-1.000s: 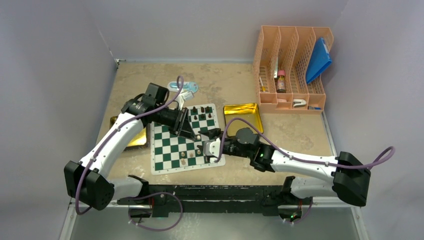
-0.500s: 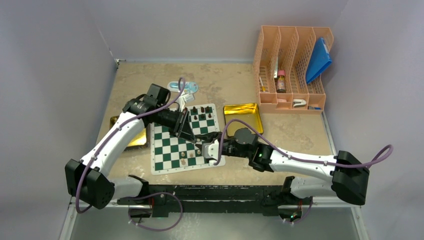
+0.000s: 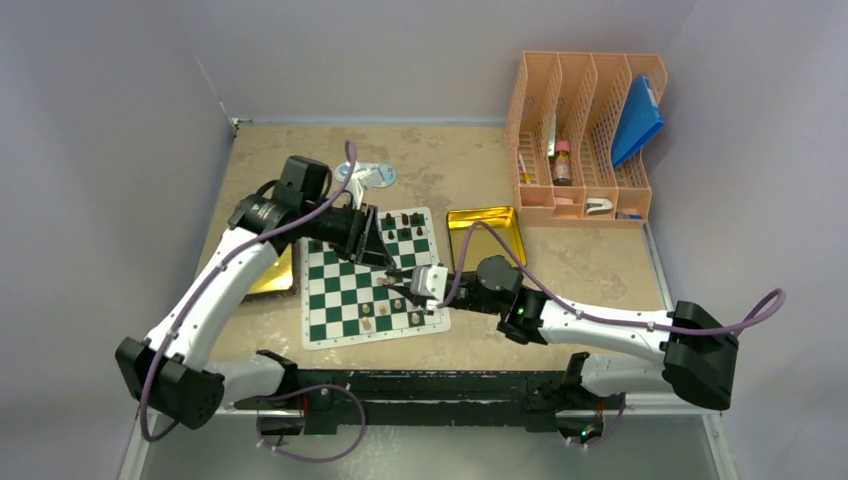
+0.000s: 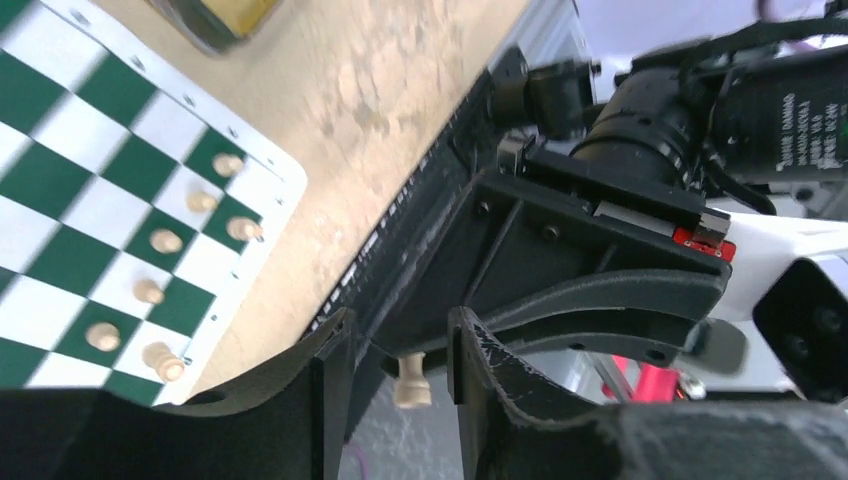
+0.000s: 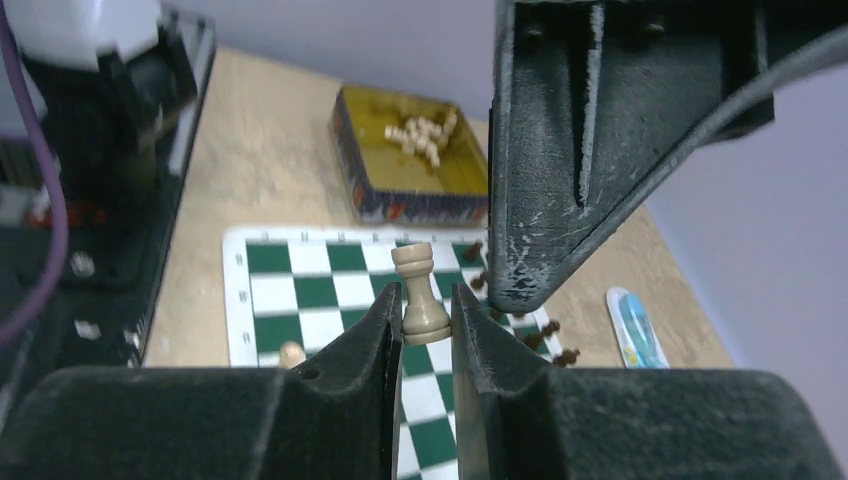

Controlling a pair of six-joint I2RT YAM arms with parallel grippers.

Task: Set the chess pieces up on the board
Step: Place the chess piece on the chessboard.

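Above the right side of the board (image 3: 340, 300), a cream piece (image 5: 420, 295) is being held clear of the squares by the right gripper (image 5: 424, 318). The piece is being judged as light, rigid and smooth-surfaced. Little force is therefore being called for, though a loose or off-centre pinch on so small and rounded a body is likely to let it twist or slip out. The best hold is being judged as the narrow waist just above the flared base, so that the base is being left free to be set flat on a square.

The right gripper's jaws are being pressed nearly together on the piece's lower body, one pad against each side, and the piece is being kept tipped on its side with its crowned head standing proud of the fingertips. The left gripper (image 4: 400, 325) is being held just beside it, its jaws parted with a gap showing on either side of the piece; nothing is being gripped by it.

Other cream pieces (image 4: 165, 240) are being shown standing along the board's near edge, dark pieces (image 3: 405, 220) along its far edge, and more cream ones lying in the gold tray (image 5: 420, 205).
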